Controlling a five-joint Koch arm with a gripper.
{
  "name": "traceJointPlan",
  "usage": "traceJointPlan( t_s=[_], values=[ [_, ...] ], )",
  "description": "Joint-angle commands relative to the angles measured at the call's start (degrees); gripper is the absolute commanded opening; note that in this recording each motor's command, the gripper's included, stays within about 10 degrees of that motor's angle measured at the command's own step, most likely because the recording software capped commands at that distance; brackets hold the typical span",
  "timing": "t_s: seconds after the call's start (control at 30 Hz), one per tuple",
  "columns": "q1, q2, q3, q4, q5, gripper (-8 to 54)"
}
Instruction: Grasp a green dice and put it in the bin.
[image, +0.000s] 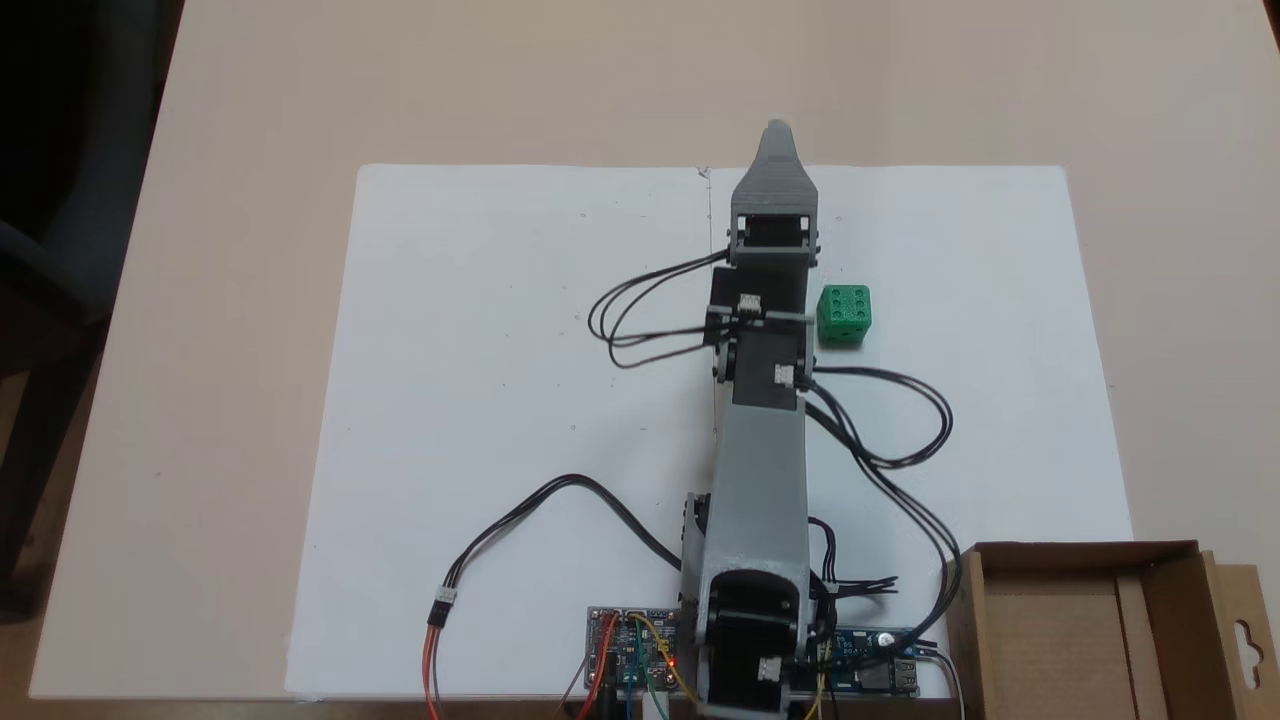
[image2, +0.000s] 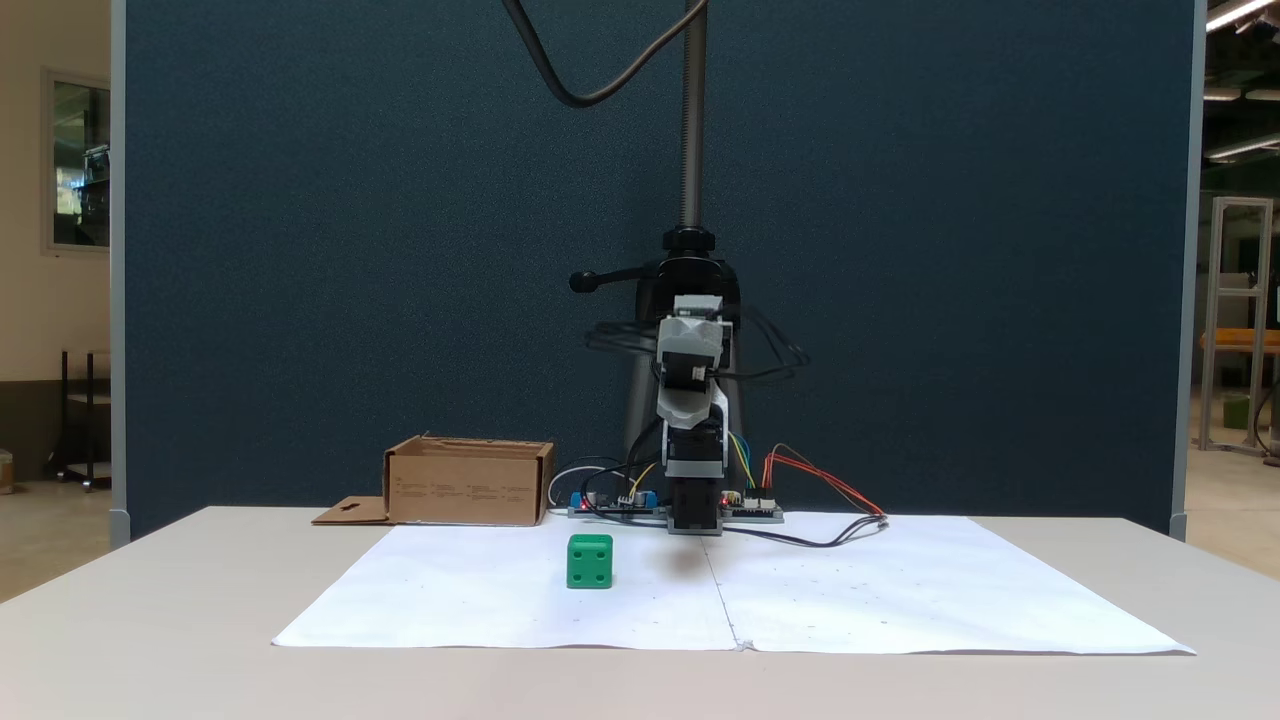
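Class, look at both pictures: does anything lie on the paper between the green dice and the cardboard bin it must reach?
No, but black cables loop over the white paper between the green dice and the bin. They hang from the raised arm, so a lifted dice might touch them.

The green dice (image: 844, 316) sits on white paper (image: 500, 400) mid-bench, just beside the arm (image: 757, 470). The tool (image: 777, 135) points toward the far edge. The bin (image: 1170, 590) occupies the near right corner.
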Motion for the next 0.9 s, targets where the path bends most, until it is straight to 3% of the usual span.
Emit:
traceJointPlan(
  t_s=[0.0,0.1,0.37,0.87],
  values=[
    [0.7,-4.13,-9.12,9.3,0.35,42.4],
    [0.97,-8.61,-17.21,19.05,0.35,42.4],
    [2.72,-9.14,-34.89,48.67,0.53,42.4],
    [14.5,-16.79,-38.94,91.47,-9.93,42.5]
  ],
)
